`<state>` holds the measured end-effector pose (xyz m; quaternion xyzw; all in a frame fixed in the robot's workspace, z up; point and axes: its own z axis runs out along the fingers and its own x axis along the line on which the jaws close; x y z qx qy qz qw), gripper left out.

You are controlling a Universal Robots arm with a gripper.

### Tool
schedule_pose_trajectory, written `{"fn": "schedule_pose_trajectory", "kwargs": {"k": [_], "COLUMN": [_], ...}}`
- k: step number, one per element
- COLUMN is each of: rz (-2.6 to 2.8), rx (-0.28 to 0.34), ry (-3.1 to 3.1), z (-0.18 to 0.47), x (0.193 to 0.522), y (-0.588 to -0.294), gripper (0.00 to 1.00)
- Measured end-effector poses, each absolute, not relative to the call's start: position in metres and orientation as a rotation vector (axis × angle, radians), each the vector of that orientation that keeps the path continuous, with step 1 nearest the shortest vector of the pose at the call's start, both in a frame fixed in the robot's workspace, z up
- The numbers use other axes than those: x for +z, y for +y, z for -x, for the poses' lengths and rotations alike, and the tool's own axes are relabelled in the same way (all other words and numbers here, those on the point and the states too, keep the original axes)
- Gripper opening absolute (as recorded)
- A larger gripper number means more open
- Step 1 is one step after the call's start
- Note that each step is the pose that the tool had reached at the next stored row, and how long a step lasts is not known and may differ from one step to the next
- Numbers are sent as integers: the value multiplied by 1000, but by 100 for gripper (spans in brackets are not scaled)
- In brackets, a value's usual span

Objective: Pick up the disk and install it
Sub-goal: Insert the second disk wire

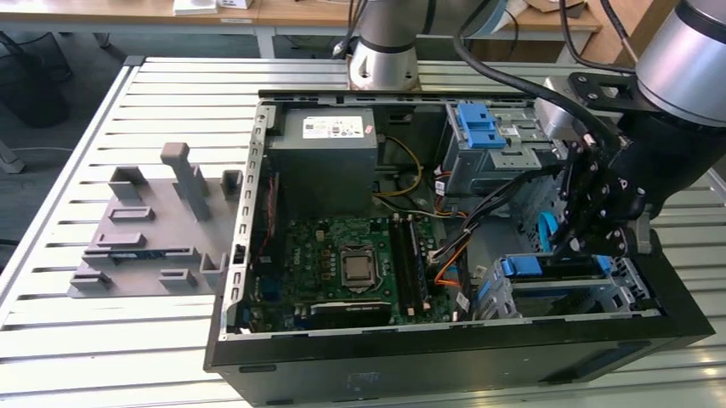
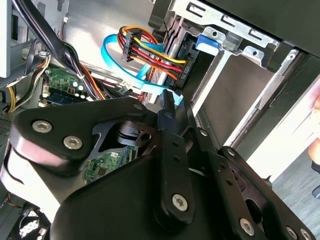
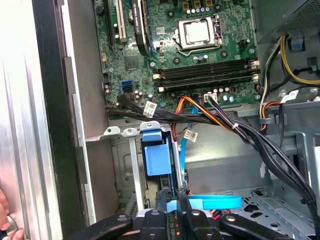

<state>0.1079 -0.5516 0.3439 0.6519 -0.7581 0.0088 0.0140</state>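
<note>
The disk (image 1: 558, 269) lies in the lower drive bay at the open computer case's front corner, on the exterior view's right. Its blue bracket (image 3: 155, 156) faces the first wrist view. In the second wrist view, red, yellow and orange wires and a black plug run into the disk's end (image 2: 186, 62), beside a blue tab (image 2: 207, 42). My gripper (image 1: 576, 245) hangs just above that bay. Its fingers (image 3: 161, 200) stand close together, slightly open, and a light-blue flat cable (image 3: 215, 202) runs across their tips. The narrow tip of my gripper (image 2: 167, 101) sits next to the same cable (image 2: 125, 67).
A grey metal cage with a blue latch (image 1: 485, 127) stands behind the bay. The grey power box (image 1: 329, 149) and the green motherboard (image 1: 352, 259) take up the rest of the case. Black cable bundles (image 3: 240, 132) cross above the bay. A grey fixture (image 1: 148, 229) stands on the slatted table, and part of a hand (image 3: 5, 220) shows outside the case wall.
</note>
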Motion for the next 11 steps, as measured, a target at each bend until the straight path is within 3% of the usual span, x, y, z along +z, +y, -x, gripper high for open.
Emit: {"fn": "schedule_pose_trajectory", "kwargs": {"k": [2, 5, 11], "rz": [-2030, -2030, -2030], "rx": [27, 28, 28], "ry": [-2361, -2361, -2360], "z": [-108, -108, -109], "x": [344, 343, 338], "y": [-552, -552, -552], "gripper": [22, 11, 11]}}
